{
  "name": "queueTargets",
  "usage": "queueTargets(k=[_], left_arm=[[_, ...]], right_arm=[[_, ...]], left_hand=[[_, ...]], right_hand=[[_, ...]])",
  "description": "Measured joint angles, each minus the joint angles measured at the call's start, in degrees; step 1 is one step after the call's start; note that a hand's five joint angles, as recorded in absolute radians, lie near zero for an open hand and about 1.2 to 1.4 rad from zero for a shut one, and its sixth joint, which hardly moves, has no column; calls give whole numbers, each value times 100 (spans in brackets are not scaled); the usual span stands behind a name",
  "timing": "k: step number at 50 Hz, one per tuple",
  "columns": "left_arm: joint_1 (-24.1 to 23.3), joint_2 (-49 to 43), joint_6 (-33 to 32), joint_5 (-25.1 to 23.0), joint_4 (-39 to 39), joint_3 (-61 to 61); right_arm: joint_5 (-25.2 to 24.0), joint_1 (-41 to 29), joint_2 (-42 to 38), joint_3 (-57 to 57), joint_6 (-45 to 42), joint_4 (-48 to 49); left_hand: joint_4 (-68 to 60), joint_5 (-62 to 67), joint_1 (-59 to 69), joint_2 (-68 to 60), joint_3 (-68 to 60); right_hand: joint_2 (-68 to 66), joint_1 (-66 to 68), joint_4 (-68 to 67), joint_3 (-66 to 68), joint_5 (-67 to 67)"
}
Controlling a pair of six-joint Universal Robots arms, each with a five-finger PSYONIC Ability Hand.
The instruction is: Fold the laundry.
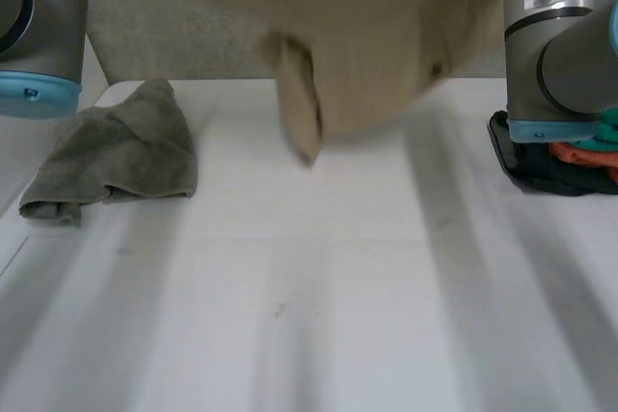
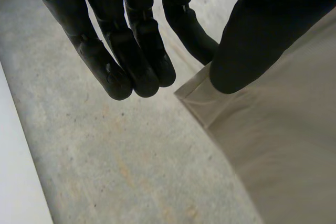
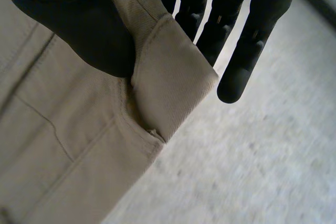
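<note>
Beyond the white table [image 1: 309,315], with a grey towel [image 1: 126,156] at the frame's left and a clothes pile [image 1: 570,156] at its right, the beige garment [image 1: 377,45] hung at upper centre. The left hand [image 2: 236,51] and right hand [image 3: 79,24] each pinched a corner, and such thin grips might slip.

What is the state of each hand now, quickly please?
Left hand: closed, pinching a corner of the beige garment.
Right hand: closed, pinching the beige garment at a folded edge.
</note>
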State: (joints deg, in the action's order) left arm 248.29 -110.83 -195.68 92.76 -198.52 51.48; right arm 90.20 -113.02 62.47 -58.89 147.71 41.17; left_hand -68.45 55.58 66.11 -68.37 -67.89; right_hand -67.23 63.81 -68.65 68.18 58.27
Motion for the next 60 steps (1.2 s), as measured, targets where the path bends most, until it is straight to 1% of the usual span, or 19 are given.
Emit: queueTargets(k=[2, 4, 11, 14, 19, 23, 27, 32, 38, 42, 44, 45, 46, 47, 50, 52, 54, 57, 60], left_arm=[[4, 101, 101, -74, -225, 268], [0, 161, 141, -152, -338, 560], [-17, 133, 113, -565, -388, 1833], [-41, -73, 56, -857, -289, 2532], [-81, -498, -52, -1198, -61, 3355], [-89, -688, -183, -1291, 213, 3836], [-73, -603, -303, -1295, 519, 4180], [-31, 63, -501, -1281, 1193, 4717], [-21, 1084, -862, -1315, 2233, 5245], [-94, 1884, -1327, -1414, 3530, 5610], [-127, 2038, -1448, -1439, 3880, 5679], [-185, 2225, -1623, -1472, 4392, 5770], [-193, 2244, -1644, -1475, 4452, 5779], [-248, 2375, -1798, -1497, 4892, 5844], [-346, 2543, -2084, -1531, 5625, 5914], [-389, 2576, -2231, -1541, 5851, 5878], [-412, 2548, -2312, -1538, 5872, 5802], [-435, 2361, -2374, -1493, 5629, 5548], [-446, 2093, -2374, -1414, 5328, 5241]], right_arm=[[-134, -8, 42, -115, 52, 148], [-208, -21, 16, -183, 65, 23], [-399, -125, -344, -438, -9, -1103], [-439, -178, -647, -703, -147, -1582], [-444, -237, -1129, -1178, -432, -1943], [-435, -248, -1405, -1523, -718, -2145], [-440, -225, -1450, -1768, -907, -2381], [-515, -173, -1055, -2161, -1069, -3032], [-822, -129, -113, -2714, -1282, -4085], [-1120, -25, 664, -3174, -1705, -5154], [-1183, 16, 826, -3290, -1867, -5482], [-1258, 87, 1025, -3451, -2131, -5974], [-1273, 101, 1057, -3479, -2182, -6063], [-1342, 175, 1187, -3608, -2426, -6473], [-1521, 357, 1371, -3841, -2933, -7185], [-1667, 479, 1419, -3945, -3180, -7443], [-1751, 548, 1416, -3977, -3269, -7512], [-1866, 669, 1312, -3914, -3234, -7446], [-1886, 720, 1198, -3774, -3006, -7277]], left_hand=[[0, 0, 0, 0, -1], [0, 0, 0, 0, -5], [-19, 0, 0, -8, -13], [-19, 0, 0, -8, -14], [-20, 0, 0, -8, -15], [-20, 0, 0, -8, -14], [-20, 0, 0, -8, -15], [-21, 0, 0, -8, -20], [-21, 0, 0, -8, -21], [-21, 0, 0, -8, -21], [-21, 0, 0, -8, -21], [-22, 0, 0, -8, -21], [-22, 0, 0, -8, -21], [-22, 0, 0, -8, -21], [-22, 0, 0, -8, -21], [-23, 0, 0, -8, -21], [-22, 0, 0, -8, -21], [-22, 0, 0, -8, -21], [-23, 0, 0, -8, -21]], right_hand=[[0, 0, 0, 0, 12], [0, 0, 0, 0, 30], [0, 0, -3, 0, 29], [0, 0, -3, 0, 29], [0, 0, -3, 0, 30], [0, 0, -3, 0, 31], [0, 0, -4, 1, 30], [0, 0, -4, 0, 30], [0, 0, -4, 0, 31], [0, 0, -4, 0, 30], [0, 0, -4, 0, 29], [0, 0, -4, 0, 31], [0, 0, -4, 0, 31], [0, 0, -4, 0, 31], [0, 0, -4, 0, 29], [0, 0, -4, 0, 30], [0, 0, -4, 0, 30], [0, 0, -4, 0, 30], [0, 0, -4, 1, 30]])
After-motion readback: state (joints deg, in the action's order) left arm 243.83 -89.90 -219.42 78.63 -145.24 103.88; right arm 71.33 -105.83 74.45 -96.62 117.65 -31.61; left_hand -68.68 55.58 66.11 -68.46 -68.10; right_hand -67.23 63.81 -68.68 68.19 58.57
